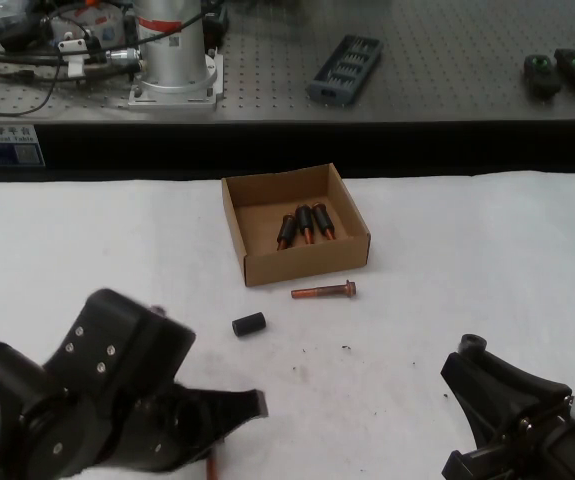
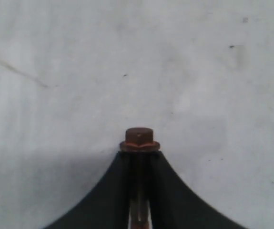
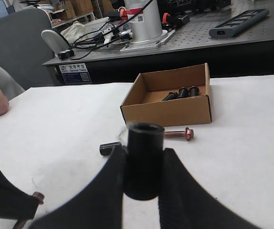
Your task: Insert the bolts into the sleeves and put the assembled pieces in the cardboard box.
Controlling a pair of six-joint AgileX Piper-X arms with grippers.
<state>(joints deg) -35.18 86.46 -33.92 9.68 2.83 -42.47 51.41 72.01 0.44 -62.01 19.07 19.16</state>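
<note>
Pinching the copper-coloured hex-headed metal bolt (image 2: pixel 139 138) under its head, my left gripper (image 2: pixel 139 156) hovers above the white bench (image 2: pixel 79 71); my right gripper (image 3: pixel 144 152) squeezes the black cylindrical sleeve (image 3: pixel 145 138) mid-body. Both seem light, rigid, slippery.

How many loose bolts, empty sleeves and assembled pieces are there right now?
Loose copper-coloured metal bolts: 2, one on the bench, one in the left pincer.
Empty black cylindrical sleeves: 2, one on the bench, one in the right pincer.
Assembled pieces in the brown cardboard box: 3.
Total: 7.
</note>
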